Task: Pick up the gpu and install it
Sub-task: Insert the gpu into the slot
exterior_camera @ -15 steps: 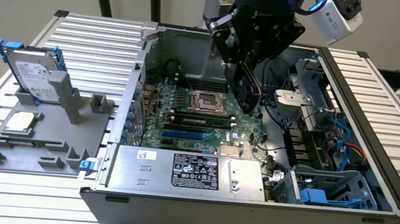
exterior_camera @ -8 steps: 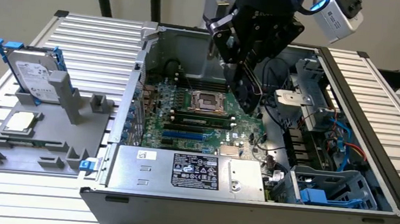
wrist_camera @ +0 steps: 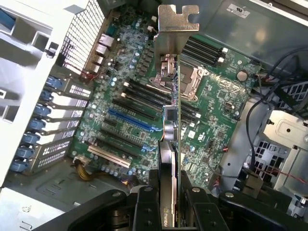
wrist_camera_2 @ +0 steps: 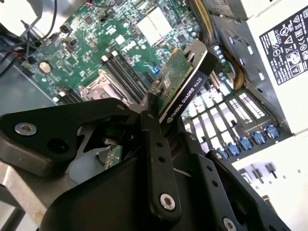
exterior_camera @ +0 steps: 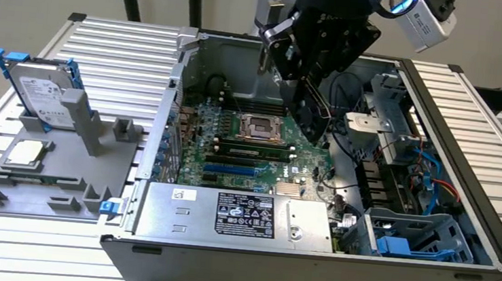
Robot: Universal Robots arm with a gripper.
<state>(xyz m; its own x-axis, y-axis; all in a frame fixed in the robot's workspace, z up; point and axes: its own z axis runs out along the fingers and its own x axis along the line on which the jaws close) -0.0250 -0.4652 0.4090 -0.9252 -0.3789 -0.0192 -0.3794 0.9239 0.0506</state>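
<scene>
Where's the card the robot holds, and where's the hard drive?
Graphics card (wrist_camera: pixel 175 24), first wrist view, on its silver end bracket.
Hard drive (exterior_camera: pixel 42 91), exterior view, on its silver face.

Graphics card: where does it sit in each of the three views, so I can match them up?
Exterior view: the graphics card hangs from the gripper above the motherboard.
Second wrist view: it slants out from the gripper, black face and green board showing.
First wrist view: edge-on, silver bracket farthest out.
Shared landmark: the processor socket.
</scene>
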